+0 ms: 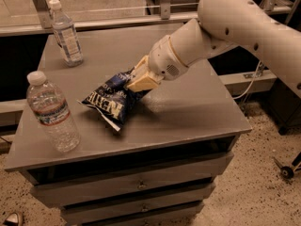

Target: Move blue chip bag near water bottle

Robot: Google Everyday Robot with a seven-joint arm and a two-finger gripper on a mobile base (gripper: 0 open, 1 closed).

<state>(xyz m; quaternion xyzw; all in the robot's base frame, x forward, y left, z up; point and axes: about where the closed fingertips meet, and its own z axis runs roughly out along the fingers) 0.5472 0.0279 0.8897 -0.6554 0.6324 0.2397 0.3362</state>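
The blue chip bag (pixel 111 100) is a crinkled dark-blue foil bag with white lettering, held tilted a little above the middle of the grey table (pixel 188 112). My gripper (pixel 137 81) is shut on the bag's upper right end, with the white arm reaching in from the upper right. The water bottle (pixel 51 112), clear and ribbed with a white cap and a narrow red-and-blue label band, stands upright at the table's front left, a short way left of the bag.
A second clear bottle (pixel 66 32) with a tall white-and-light-blue label stands at the table's back left corner. The table has drawers below its front edge. A metal rail runs behind the table. A wheeled base (pixel 287 171) shows at the far right on the floor.
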